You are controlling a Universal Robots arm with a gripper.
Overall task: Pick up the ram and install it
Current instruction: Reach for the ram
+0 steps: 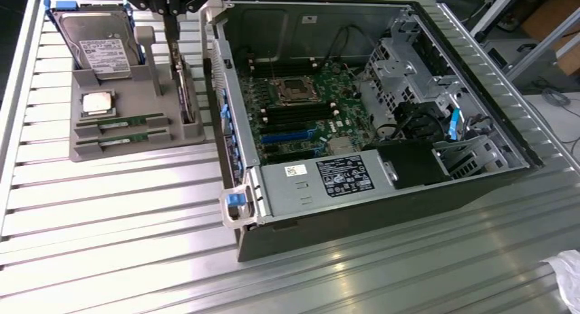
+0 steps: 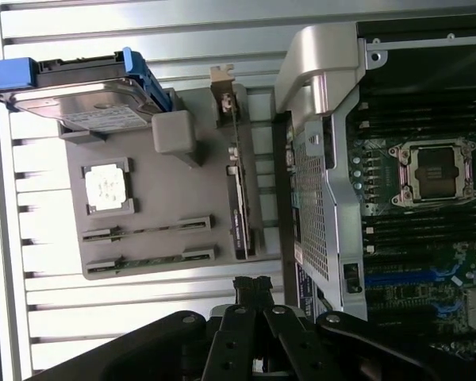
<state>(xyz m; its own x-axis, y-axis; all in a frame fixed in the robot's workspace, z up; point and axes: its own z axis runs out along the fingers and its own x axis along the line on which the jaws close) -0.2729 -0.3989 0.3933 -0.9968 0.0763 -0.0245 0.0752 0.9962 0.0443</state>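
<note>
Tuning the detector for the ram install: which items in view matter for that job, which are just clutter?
Job: two narrow green ram sticks in the grey plastic tray; open grey metal computer case with green motherboard; black gripper, shut.
Lying about: silver hard drive with white label; square silver processor chip; upright dark expansion card.

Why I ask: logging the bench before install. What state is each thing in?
claw: shut, empty.
ram sticks: both seated in tray slots.
processor chip: resting in tray recess.
hard drive: propped up in tray.
computer case: open, lying on its side.
processor socket: empty.
</note>
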